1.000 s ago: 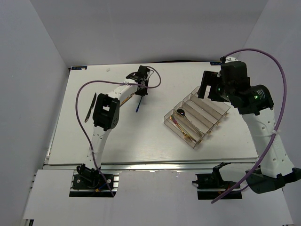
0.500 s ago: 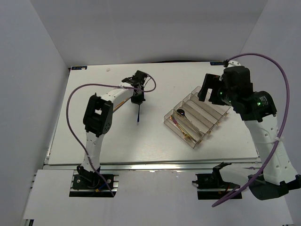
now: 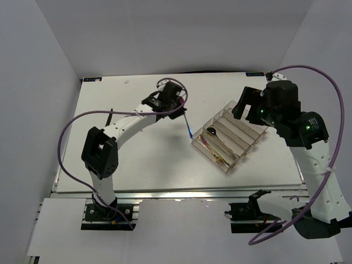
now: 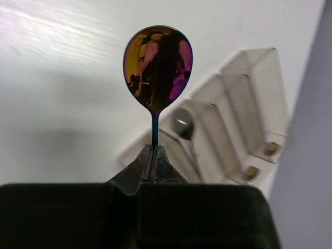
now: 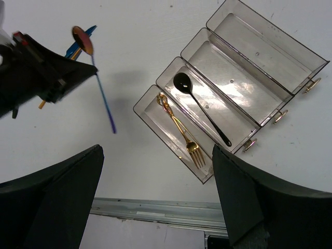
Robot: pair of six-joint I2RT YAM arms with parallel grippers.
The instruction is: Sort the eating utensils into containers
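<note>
The spoon point(image 4: 158, 67) is shiny purple-gold with a thin blue handle. The left end effector point(image 4: 152, 155) pinches it tight above the desk point(image 4: 62, 78), beside the tray point(image 5: 270, 49). The right end effector point(image 5: 156, 166) is spread wide, empty.

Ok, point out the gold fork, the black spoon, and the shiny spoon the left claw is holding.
gold fork point(image 5: 178, 127): right wrist view, middle of its handle.
black spoon point(image 5: 182, 82): right wrist view, on its bowl.
iridescent spoon point(image 4: 157, 67): left wrist view, centre of its bowl.
</note>
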